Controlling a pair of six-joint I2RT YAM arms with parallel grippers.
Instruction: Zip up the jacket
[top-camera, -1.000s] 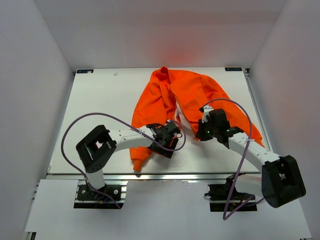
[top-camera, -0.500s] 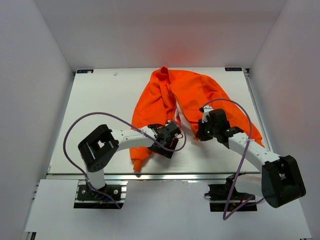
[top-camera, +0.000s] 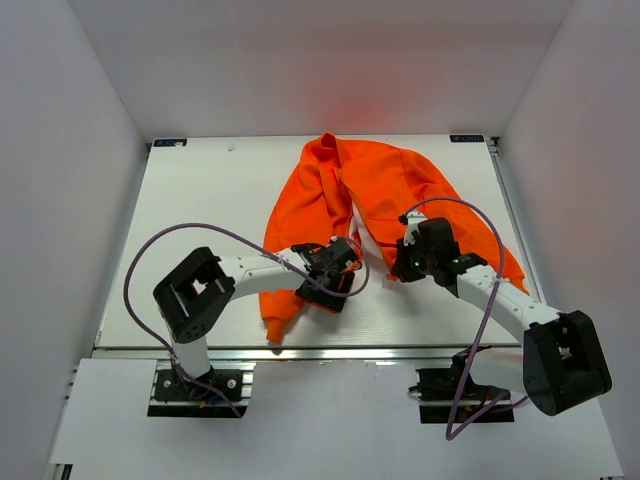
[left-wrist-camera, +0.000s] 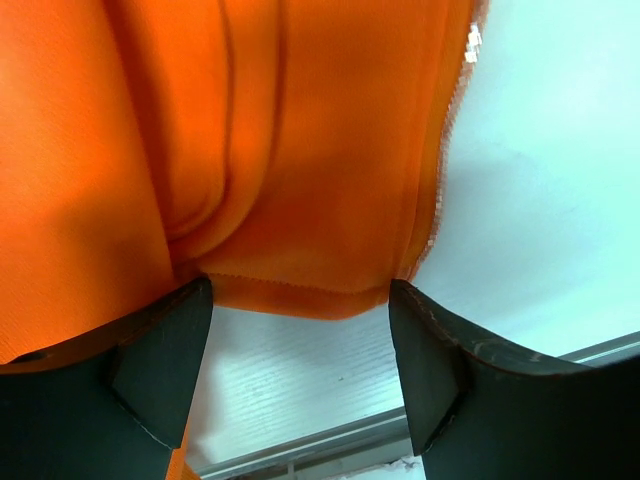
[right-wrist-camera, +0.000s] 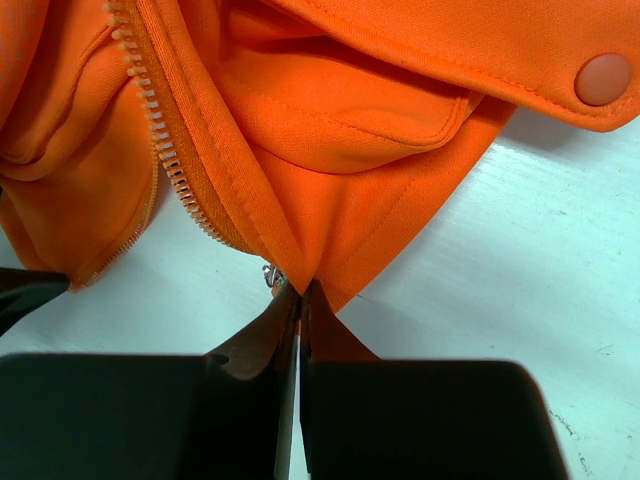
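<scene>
Pinching the jacket (right-wrist-camera: 330, 140) hem beside its zipper (right-wrist-camera: 160, 130), the right pincer (right-wrist-camera: 300, 300) is clamped shut (left pincer (left-wrist-camera: 300, 290) spread wide, orange cloth just ahead of its fingers).

The top camera looks down from above and behind the arms, far enough to take in the whole table (top-camera: 200, 200) and jacket (top-camera: 380, 190). The left wrist camera sits close, facing out between the jaws of the left gripper (left-wrist-camera: 300, 285) at jacket fabric just ahead. The right wrist camera, equally close, faces past the jaws of the right gripper (right-wrist-camera: 298, 292) at the zipper (right-wrist-camera: 160, 150) just beyond. All three share the jacket's lower front.
</scene>
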